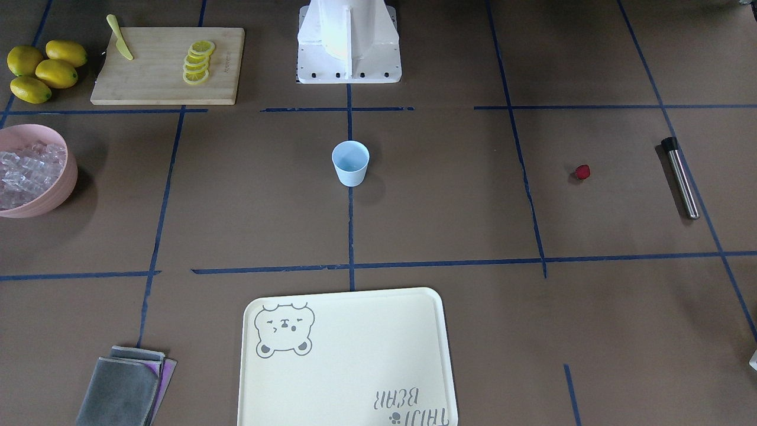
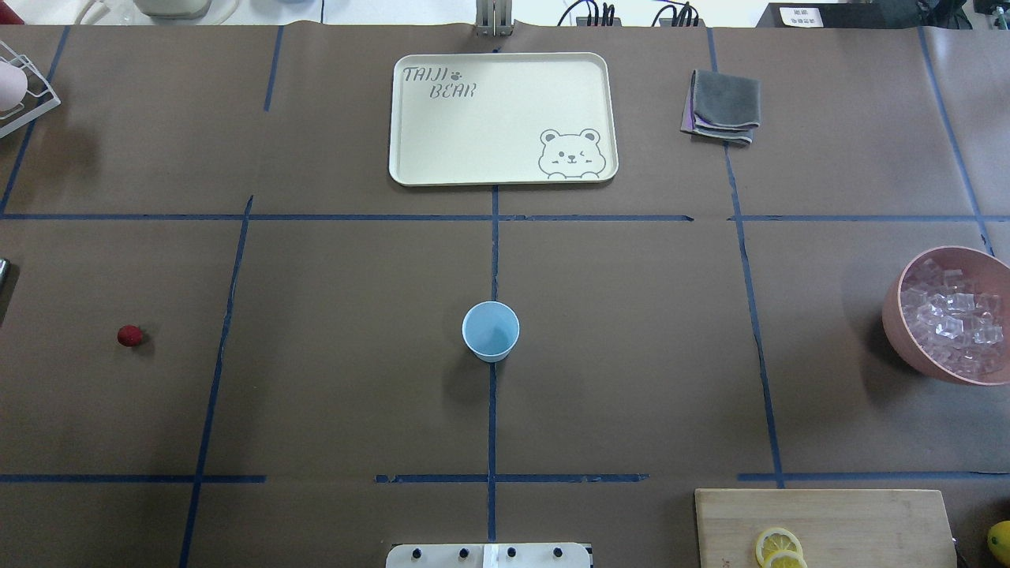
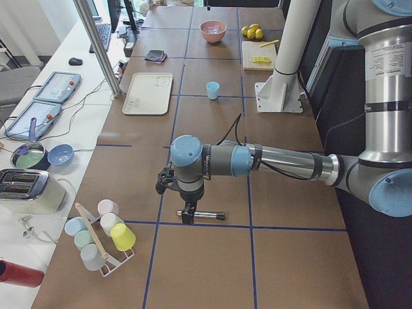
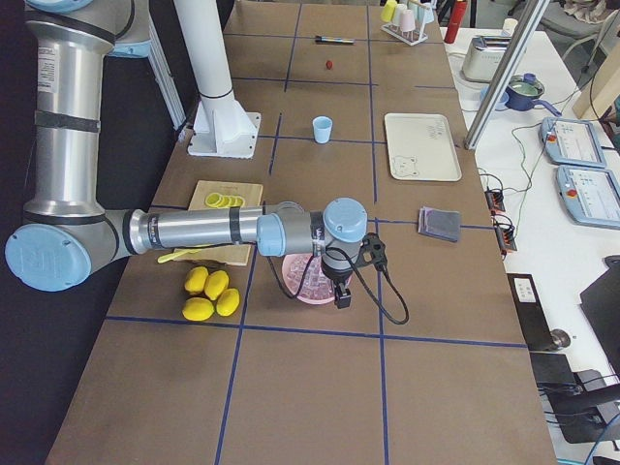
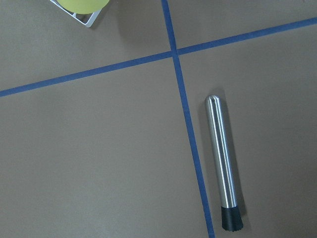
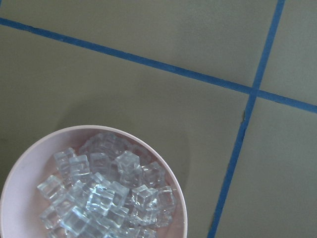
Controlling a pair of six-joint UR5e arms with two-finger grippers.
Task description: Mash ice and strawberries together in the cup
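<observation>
The light blue cup [image 1: 350,163] stands upright at the table's middle, also in the overhead view [image 2: 490,331]. One red strawberry [image 1: 582,172] lies alone on the robot's left side. The ice [image 6: 104,193] fills a pink bowl [image 1: 59,195] on the robot's right side. My left gripper [image 3: 187,215] hangs high above a steel muddler [image 5: 222,163] with a black tip. My right gripper [image 4: 341,295] hangs over the pink bowl. Both grippers show only in the side views, so I cannot tell whether they are open or shut.
A cream bear tray [image 1: 349,355] and folded grey cloths [image 1: 127,387] lie at the far edge. A cutting board [image 1: 159,83] with lemon slices and a yellow knife, and whole lemons [image 1: 44,71], sit near the base. A cup rack [image 3: 103,235] stands beyond the muddler.
</observation>
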